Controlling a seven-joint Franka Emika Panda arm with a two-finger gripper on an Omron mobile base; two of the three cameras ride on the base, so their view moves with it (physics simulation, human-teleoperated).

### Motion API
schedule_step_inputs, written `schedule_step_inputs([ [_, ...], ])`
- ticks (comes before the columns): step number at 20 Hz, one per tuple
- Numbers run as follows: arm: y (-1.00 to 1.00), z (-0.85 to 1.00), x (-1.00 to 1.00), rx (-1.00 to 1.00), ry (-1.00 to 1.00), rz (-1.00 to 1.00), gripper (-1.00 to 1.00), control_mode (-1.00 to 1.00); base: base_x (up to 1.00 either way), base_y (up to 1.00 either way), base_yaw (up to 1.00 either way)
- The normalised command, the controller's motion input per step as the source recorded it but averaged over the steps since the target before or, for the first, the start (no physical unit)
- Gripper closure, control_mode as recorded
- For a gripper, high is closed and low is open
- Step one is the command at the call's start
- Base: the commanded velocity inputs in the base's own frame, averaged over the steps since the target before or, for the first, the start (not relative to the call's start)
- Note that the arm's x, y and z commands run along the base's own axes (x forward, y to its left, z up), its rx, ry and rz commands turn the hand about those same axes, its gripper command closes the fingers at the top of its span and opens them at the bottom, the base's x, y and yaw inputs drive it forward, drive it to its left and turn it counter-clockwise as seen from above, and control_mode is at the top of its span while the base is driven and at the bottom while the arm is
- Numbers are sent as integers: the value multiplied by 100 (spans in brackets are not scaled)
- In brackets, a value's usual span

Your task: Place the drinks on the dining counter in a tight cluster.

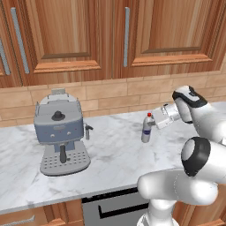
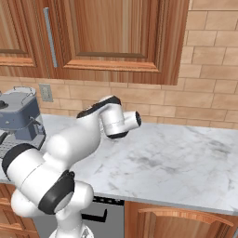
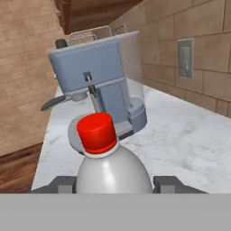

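Room: wooden cabinets (image 1: 66,39) above tan brick backsplash | Surface: glossy grey-veined marble wall counter (image 1: 110,145) | We saw a boxy blue-grey espresso machine (image 1: 59,132) at left | White bottle (image 1: 147,128), red cap, blue label, upright on that counter | Gripper (image 3: 113,184) clenched around its rounded shoulder.

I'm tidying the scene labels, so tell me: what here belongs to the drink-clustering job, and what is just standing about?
Part of the job:
- white bottle with red cap, upright on the wall counter
- gripper, fingers closed on either side of that bottle

Just standing about:
- espresso machine
- marble wall counter
- wall outlet
- wooden cabinets
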Motion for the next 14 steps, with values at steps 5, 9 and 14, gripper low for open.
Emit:
schedule_step_inputs([
  [5,0,68,-51,0,0,0,100,-100,0,0,0],
  [9,0,47,-69,0,-1,0,100,-100,0,0,0],
  [14,0,36,-76,0,-5,0,100,-100,0,0,0],
])
